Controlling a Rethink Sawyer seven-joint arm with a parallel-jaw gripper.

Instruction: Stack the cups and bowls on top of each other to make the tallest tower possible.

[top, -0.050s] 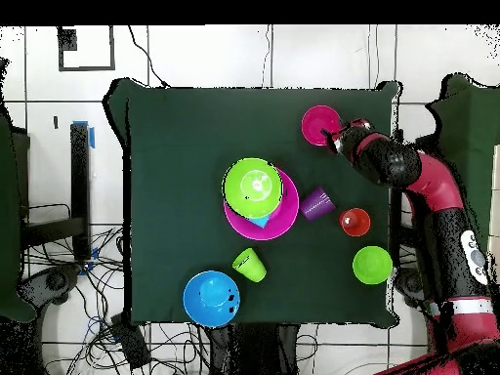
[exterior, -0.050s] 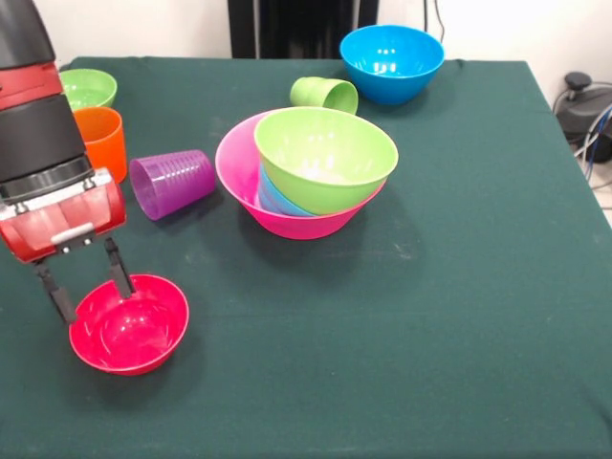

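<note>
Front view is showing the gripper [exterior, -0.050s: 88, 280] at the lower left of the frame, its two fingers standing apart over the back rim of the red bowl [exterior, -0.050s: 129, 324]. The pink bowl [exterior, -0.050s: 239, 172] is sitting in the middle, holding a light blue piece [exterior, -0.050s: 273, 196] and a tilted green bowl [exterior, -0.050s: 325, 156]. The purple cup [exterior, -0.050s: 172, 183] is lying on its side left of it.

A dark green cloth-covered table [exterior, -0.050s: 459, 316] fills most of my view. Beyond its right edge I see a dark round device [exterior, -0.050s: 581, 107] with cables [exterior, -0.050s: 595, 134] trailing from it. Seen from above, more cables [top, -0.050s: 88, 293] tangle on the white tiled floor [top, -0.050s: 195, 54] around the table.
</note>
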